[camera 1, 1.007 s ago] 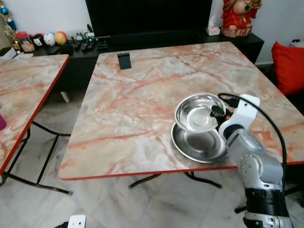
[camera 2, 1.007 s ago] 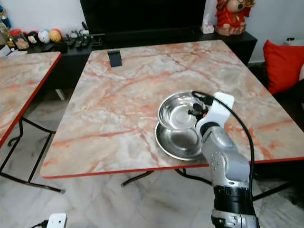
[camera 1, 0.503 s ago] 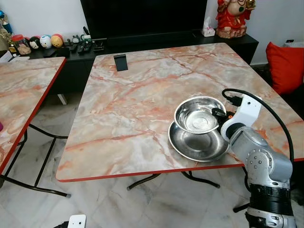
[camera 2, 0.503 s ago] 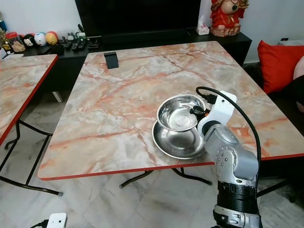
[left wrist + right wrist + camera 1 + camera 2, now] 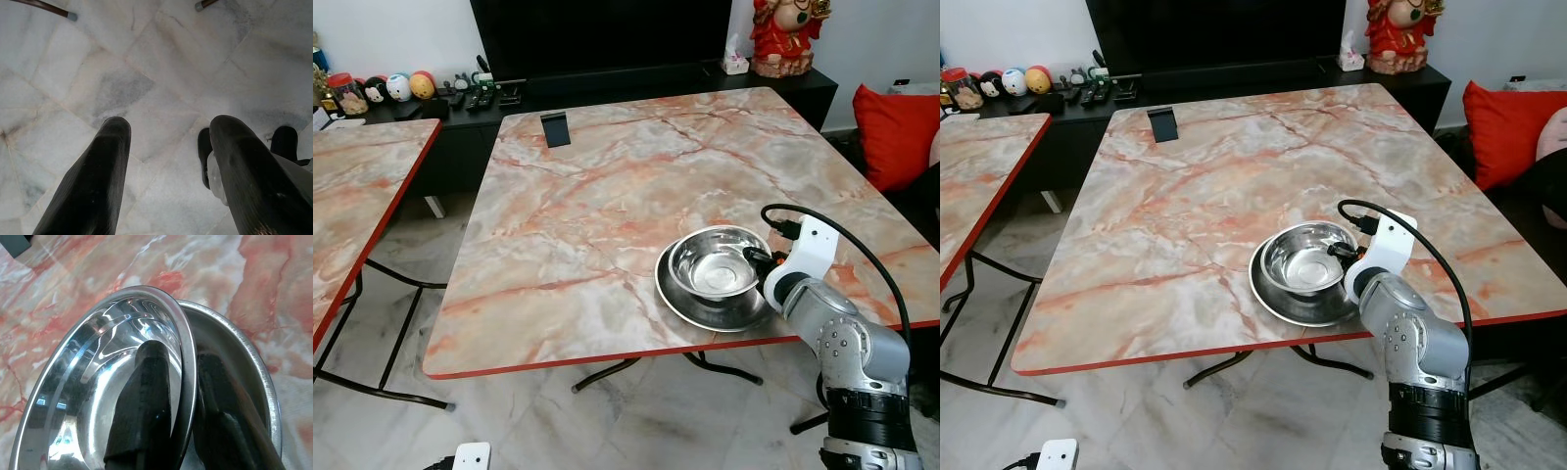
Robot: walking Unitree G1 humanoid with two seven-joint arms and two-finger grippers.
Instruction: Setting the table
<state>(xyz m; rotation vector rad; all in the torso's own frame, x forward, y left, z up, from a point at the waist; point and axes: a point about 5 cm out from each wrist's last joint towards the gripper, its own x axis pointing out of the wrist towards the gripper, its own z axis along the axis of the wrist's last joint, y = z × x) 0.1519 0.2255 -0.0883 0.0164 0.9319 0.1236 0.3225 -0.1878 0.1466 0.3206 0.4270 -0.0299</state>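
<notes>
Steel bowl (image 5: 715,266): lowered since earlier, now held just above steel plate (image 5: 705,299) near the table (image 5: 607,196) front edge. Right gripper (image 5: 183,396) pinches its rim. Left gripper (image 5: 166,161): fingers spread, above floor.

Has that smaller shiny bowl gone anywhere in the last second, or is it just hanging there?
Yes. The smaller bowl, pinched by the right gripper, has come down toward the larger bowl, which stays put on the marble table.
</notes>
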